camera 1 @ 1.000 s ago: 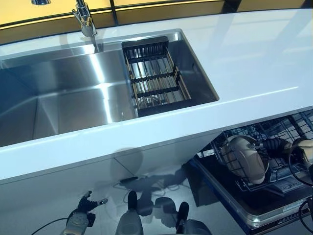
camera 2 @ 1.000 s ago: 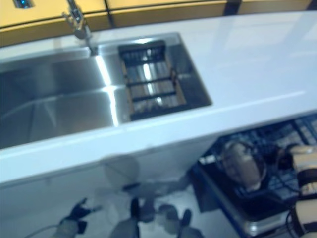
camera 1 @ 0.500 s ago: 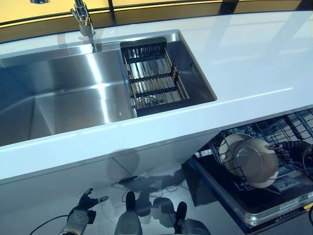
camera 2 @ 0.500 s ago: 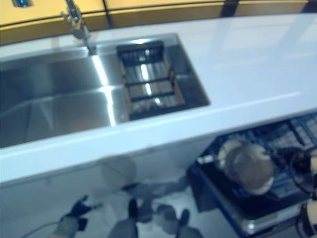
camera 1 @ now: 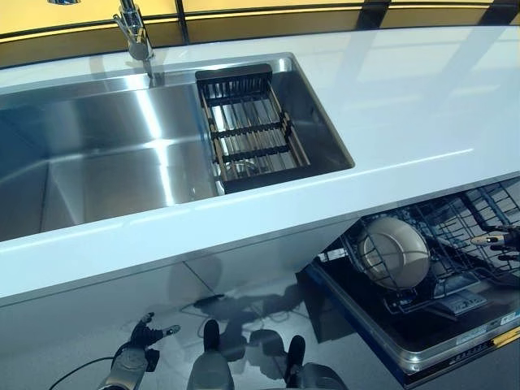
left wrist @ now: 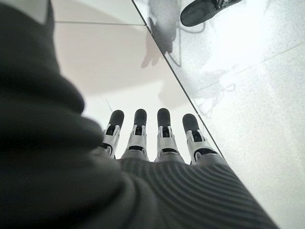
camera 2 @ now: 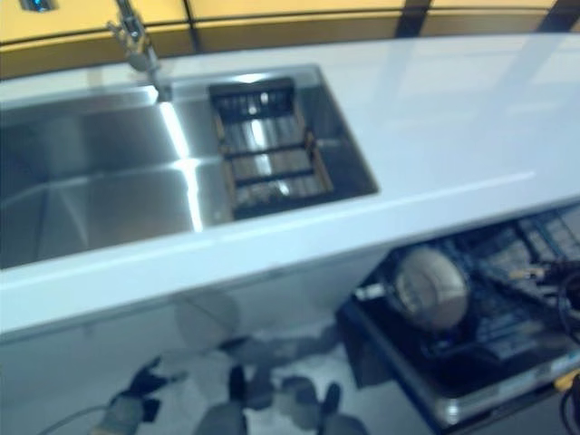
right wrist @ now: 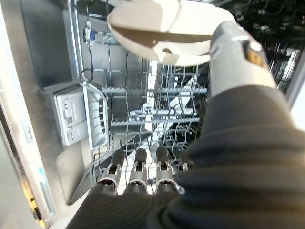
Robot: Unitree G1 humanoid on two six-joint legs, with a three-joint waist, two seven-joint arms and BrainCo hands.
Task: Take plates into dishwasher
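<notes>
Right hand [camera 1: 497, 239]: mostly cut off by the frame edge. Plate [camera 1: 394, 249]: lower rim hidden behind dishwasher rack [camera 1: 455, 219] wires. Sink [camera 1: 97, 162]: left end cropped.

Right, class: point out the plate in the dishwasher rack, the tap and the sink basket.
plate [camera 1: 395, 250], left eye view, its round face.
tap [camera 1: 134, 28], left eye view, its upright body.
sink basket [camera 1: 250, 130], left eye view, its slatted middle.

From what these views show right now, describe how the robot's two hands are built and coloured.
Both hands match. The left hand has silver fingers in a row with rounded dark tips, and a dark ribbed cover over its back and wrist. The right hand shows the same silver, dark-tipped fingers and ribbed cover, plus a thick silver-grey thumb.
</notes>
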